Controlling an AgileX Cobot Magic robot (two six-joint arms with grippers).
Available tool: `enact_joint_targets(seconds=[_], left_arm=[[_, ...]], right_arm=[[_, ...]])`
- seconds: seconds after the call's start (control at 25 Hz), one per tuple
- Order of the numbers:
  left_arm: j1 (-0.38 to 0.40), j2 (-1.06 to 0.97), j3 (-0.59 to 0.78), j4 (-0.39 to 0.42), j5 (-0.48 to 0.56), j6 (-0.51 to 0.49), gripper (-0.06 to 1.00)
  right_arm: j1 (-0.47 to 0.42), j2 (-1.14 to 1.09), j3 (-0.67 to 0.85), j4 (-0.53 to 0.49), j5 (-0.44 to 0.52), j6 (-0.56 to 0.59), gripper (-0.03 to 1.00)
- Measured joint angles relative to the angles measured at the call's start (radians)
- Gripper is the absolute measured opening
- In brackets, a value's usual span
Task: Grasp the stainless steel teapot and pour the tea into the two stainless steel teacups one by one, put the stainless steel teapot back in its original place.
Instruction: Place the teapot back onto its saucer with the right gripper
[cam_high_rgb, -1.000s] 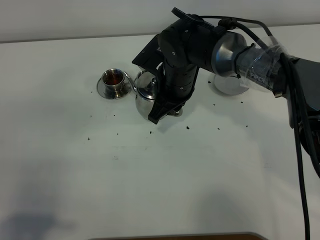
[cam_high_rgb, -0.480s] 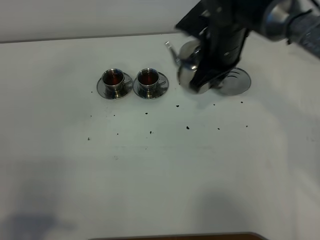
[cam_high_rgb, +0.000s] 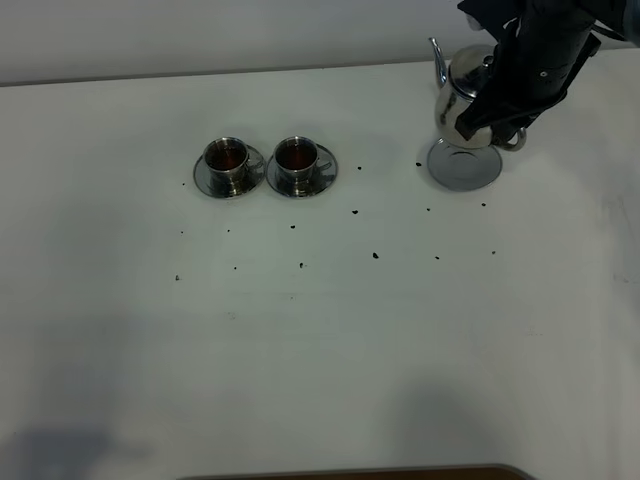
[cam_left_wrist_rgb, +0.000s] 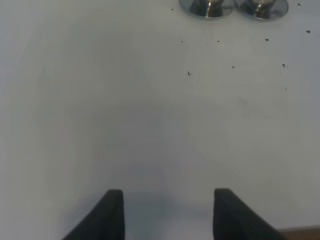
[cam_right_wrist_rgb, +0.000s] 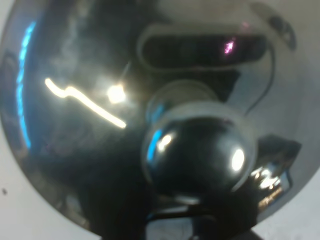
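Returning the pot: you hold the stainless steel teapot (cam_high_rgb: 462, 95) in the right tool (cam_high_rgb: 497, 108), raised just above and slightly behind its round steel saucer (cam_high_rgb: 464, 165), not yet touching it.
Right tool state: closed on the teapot at its handle side; the arm hides the exact contact, so you cannot see how the fingers sit.
Right wrist view: the knobbed lid (cam_right_wrist_rgb: 197, 150) fills the picture and little else can be read.
Spout: the thin spout (cam_high_rgb: 437, 60) points toward the cups on the left.
Doing it well: keep the pot upright, bring its base over the middle of the saucer's rings, lower slowly, and release only once it sits flat; a tilt would likely drip more tea.
Teacups: the two stainless steel teacups (cam_high_rgb: 263, 161) stand side by side on their saucers, well apart from the pot, both showing dark tea inside.
Left tool: the left tool (cam_left_wrist_rgb: 167, 215) hangs open and empty over bare desk.
Desk: the white desk (cam_high_rgb: 320, 340) is matte, with small dark specks (cam_high_rgb: 375, 255) scattered between the cups and the saucer.
Room: a pale wall (cam_high_rgb: 200, 40) behind the far edge; nothing more is visible.
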Motion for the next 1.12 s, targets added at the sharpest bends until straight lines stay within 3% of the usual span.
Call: enact_joint_targets(seconds=[0.48,1.12], left_arm=[[0.0,0.0,0.0,0.0,0.0,0.0,0.47],[0.0,0.0,0.0,0.0,0.0,0.0,0.47]], right_arm=[[-0.001,0.011,0.183,0.021,-0.233,0.0,0.19],[-0.009,0.045,0.186,-0.003,-0.262,0.036,0.19]])
